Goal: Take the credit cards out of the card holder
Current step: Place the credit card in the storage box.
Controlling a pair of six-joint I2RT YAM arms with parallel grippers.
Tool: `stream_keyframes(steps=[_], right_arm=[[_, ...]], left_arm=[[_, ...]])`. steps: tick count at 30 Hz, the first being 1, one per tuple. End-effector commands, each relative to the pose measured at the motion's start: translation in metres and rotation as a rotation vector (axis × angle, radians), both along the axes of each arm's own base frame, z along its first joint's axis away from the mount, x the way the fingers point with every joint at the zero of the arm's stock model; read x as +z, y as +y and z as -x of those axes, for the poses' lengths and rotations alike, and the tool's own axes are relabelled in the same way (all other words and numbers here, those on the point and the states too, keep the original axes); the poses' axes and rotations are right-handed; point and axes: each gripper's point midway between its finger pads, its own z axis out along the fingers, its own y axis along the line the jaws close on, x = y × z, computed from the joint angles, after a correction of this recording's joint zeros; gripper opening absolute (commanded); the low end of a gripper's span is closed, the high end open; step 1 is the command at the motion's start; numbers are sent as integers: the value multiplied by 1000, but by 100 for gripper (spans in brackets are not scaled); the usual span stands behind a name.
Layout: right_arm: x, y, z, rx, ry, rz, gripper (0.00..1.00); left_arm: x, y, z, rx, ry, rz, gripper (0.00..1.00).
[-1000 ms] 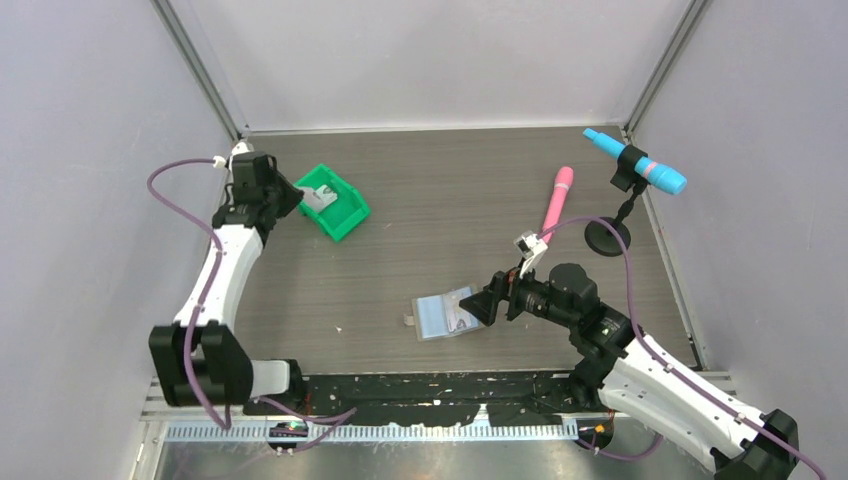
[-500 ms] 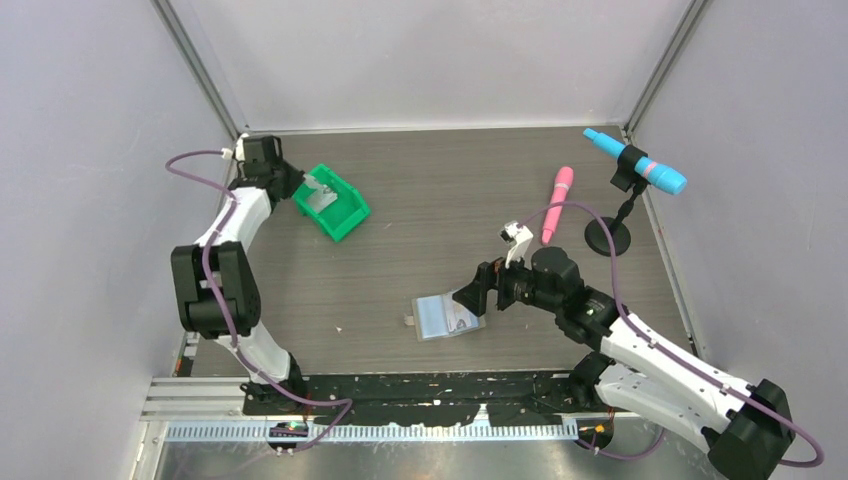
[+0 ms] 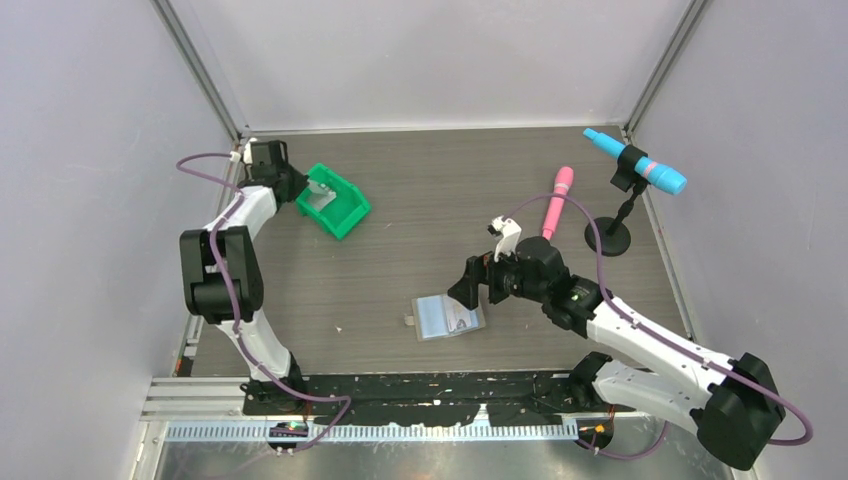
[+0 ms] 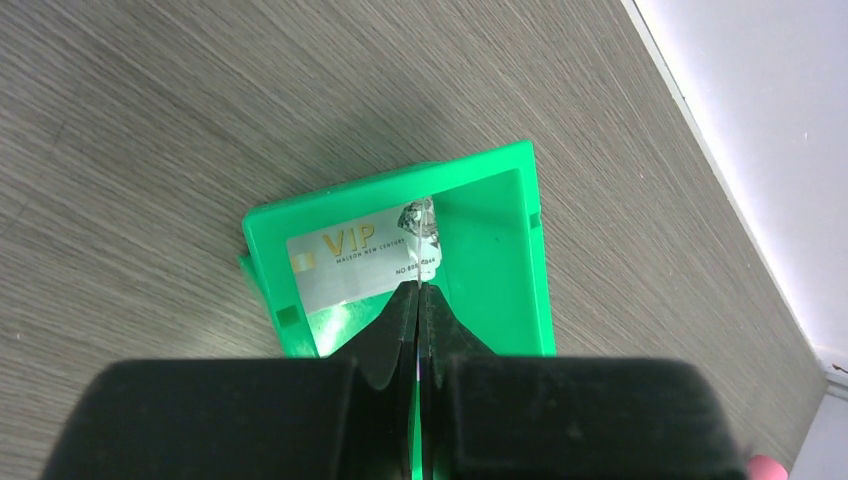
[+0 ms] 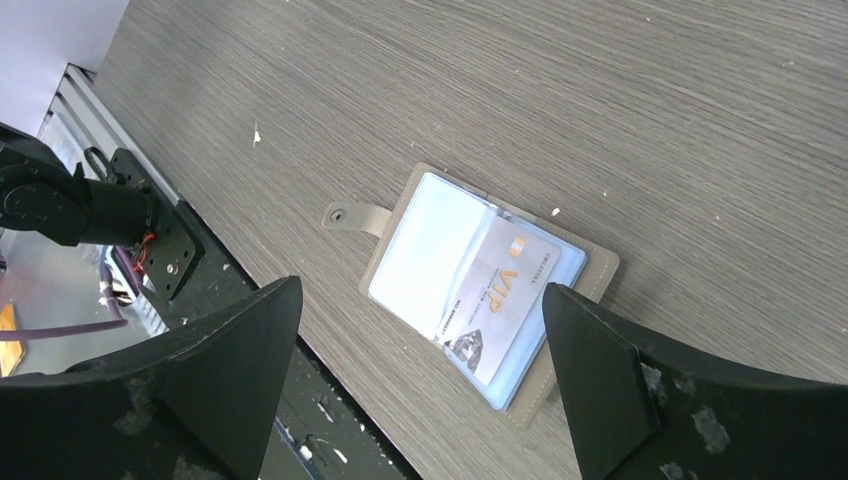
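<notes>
Left pincer [image 4: 418,290] is pinched narrow on the edge of a pale grey card, the held card [image 4: 352,262], seen edge-on, its face not readable. Just ahead of and under its fingertips sits the green bin [image 4: 492,250], and another card, whose face reads "VIP" in gold, lies within the bin's walls. Whether the held card's far edge touches the bin floor cannot be told. From above, this pincer [image 3: 303,190] reaches the bin [image 3: 347,215] from its left side, close to the back corner of the table [image 3: 430,190]. Nothing stands between it and the bin.

Right pincer [image 5: 420,290] is spread wide and grips nothing. Its two dark fingers frame the card holder [image 5: 425,245], which lies open and flat on the wood directly below, apart from both fingers. The pocketed card [image 5: 505,290], also marked "VIP", sits tilted in the holder's right-hand sleeve, on the side nearer the right finger. A grey tab [image 5: 355,215] sticks out of the holder's edge on the side of the left finger. In the top view this pincer [image 3: 470,290] hangs just right of the holder [image 3: 440,318], with no obstacle between them.

Behind the right pincer, well apart from it, a pink stick [image 3: 557,200] lies on the table. Farther right, a blue cylinder [image 3: 640,163] is clamped on a black stand [image 3: 607,236].
</notes>
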Motion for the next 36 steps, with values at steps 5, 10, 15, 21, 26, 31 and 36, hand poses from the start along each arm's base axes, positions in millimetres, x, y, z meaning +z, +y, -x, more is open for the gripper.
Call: stream_keyframes(steps=[5,10,15,21,26,31,36], right_arm=[[18,10,-18,-9,-53,-2,99],[16,10,-21,-10,-50,18,99],[15,10,-22,-11,-45,24,99],[16,6,-21,-26,-47,27,99],[11,-8,-27,-128,-16,64,96],[6,-17,-27,-185,38,112,95],[5,-16,-21,-166,69,121,97]], left_arm=[[13,14,-22,19,-74,-72,0],[8,14,-23,16,-55,-70,5],[7,16,-19,28,-37,-71,17],[18,16,-17,29,-42,-70,24],[33,15,-11,34,-55,-70,26],[48,17,7,42,-44,-85,30],[63,7,40,-37,29,-92,32]])
